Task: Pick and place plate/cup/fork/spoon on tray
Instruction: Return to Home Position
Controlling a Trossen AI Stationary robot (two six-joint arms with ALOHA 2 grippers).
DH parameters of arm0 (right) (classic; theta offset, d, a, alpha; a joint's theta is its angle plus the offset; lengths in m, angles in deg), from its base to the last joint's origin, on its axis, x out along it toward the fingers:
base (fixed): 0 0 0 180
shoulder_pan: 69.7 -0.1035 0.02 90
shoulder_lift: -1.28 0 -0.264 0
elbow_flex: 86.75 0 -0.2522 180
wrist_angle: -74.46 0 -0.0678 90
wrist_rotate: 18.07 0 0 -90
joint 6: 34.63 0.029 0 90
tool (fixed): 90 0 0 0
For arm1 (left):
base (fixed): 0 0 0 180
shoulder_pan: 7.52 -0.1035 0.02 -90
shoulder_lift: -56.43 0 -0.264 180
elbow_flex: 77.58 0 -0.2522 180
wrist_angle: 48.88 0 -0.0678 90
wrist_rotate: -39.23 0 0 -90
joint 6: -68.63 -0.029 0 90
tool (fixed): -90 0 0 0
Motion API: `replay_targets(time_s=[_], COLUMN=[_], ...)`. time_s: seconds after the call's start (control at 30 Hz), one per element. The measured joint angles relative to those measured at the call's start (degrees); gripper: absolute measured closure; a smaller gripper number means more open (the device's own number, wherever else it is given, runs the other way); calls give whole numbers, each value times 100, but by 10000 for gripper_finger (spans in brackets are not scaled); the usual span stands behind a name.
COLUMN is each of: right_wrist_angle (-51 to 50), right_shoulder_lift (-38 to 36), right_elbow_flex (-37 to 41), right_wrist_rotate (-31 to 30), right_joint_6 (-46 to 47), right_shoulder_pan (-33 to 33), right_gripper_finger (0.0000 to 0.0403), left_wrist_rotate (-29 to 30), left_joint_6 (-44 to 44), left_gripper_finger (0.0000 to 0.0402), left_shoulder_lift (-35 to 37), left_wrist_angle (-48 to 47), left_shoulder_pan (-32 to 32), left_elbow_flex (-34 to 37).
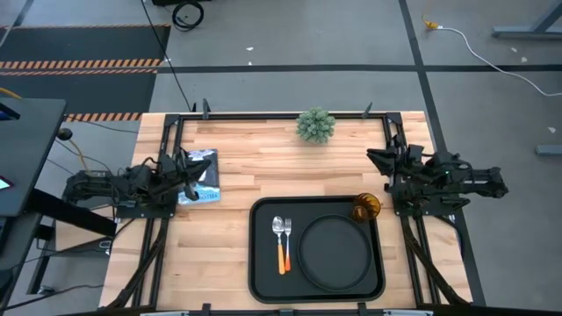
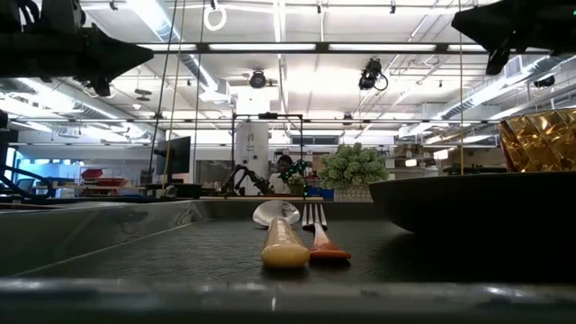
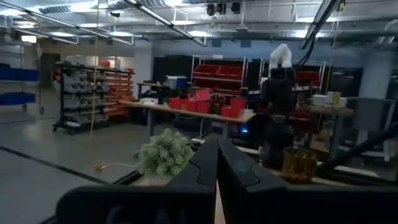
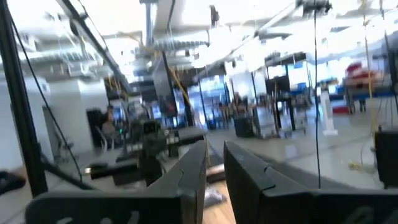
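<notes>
The black rectangular tray lies at the table's near middle. On it rest the round black plate, the amber cup standing in the far right corner, and the spoon and fork lying side by side left of the plate, handles toward the near edge. The low view shows the spoon, fork, plate and cup. My left gripper hangs shut and empty at the table's left side. My right gripper hangs slightly open and empty at the right side, beyond the cup.
A small green plant stands at the table's far edge, in the middle. A blue and white packet lies on the table by my left gripper. Bare wood shows between the tray and the plant. A person sits far off in the room.
</notes>
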Motion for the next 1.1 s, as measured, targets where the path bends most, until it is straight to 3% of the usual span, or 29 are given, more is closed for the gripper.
replay_targets(time_s=[0.23, 0.47, 0.7, 0.93, 1.1], right_wrist_angle=[1862, 1884, 1891, 1888, 1886], right_shoulder_lift=[-1, 2, 2, 4, 4], right_elbow_flex=[928, 943, 943, 944, 945], right_wrist_rotate=[-136, -400, -1636, -1689, -1689], right_joint_6=[-255, 41, 46, 46, 46], right_shoulder_pan=[0, 0, 2, 0, 0], right_gripper_finger=[339, 339, 339, 339, 339], left_wrist_rotate=[-387, -783, -791, -776, -789], left_joint_6=[264, 536, 597, 480, 1001], left_gripper_finger=[396, 396, 397, 386, 380], left_shoulder_lift=[0, 0, 0, -10, -13], left_wrist_angle=[55, -42, -53, -160, -807], left_shoulder_pan=[4, 4, 9, 7, 7], left_elbow_flex=[0, 11, 15, 15, 17])
